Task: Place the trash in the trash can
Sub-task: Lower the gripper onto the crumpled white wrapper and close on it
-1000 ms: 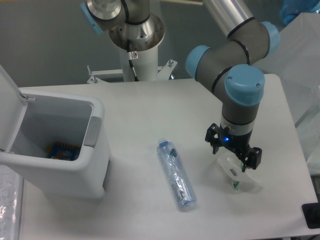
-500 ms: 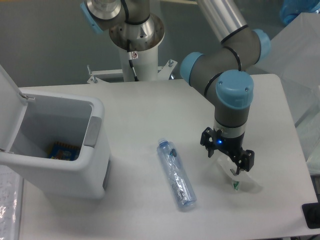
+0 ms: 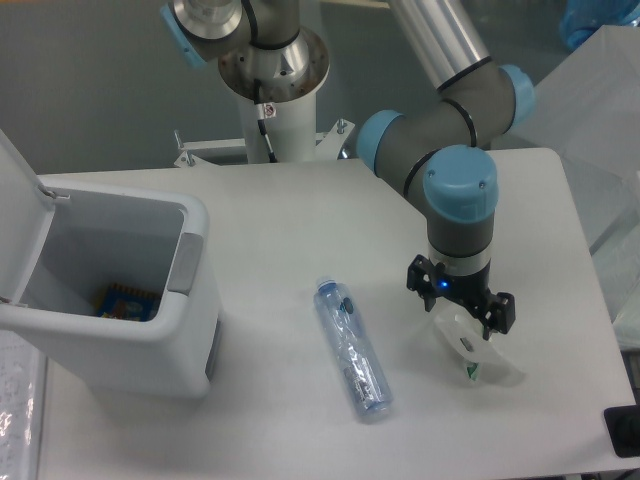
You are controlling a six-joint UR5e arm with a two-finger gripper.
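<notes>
The clear blue-tinted bottle [image 3: 352, 349] lies on its side on the white table, cap end pointing away from me. The crumpled white wrapper [image 3: 471, 347] with green marks rests to its right. My gripper [image 3: 460, 304] points straight down over the wrapper's upper end, open, one finger on each side of it. Whether the fingers touch the wrapper I cannot tell. The white trash can [image 3: 190, 320] stands at the left with its lid [image 3: 18, 215] swung up and its top open.
A blue and yellow item [image 3: 127, 301] lies at the bottom of the can. The arm's pedestal [image 3: 272, 95] rises at the back of the table. A black object [image 3: 623, 432] sits at the right front corner, and clear plastic sheeting [image 3: 605, 120] hangs past the right edge.
The gripper stayed nearly in place over the wrapper and turned slightly. The wrapper and the bottle have stayed where they were.
</notes>
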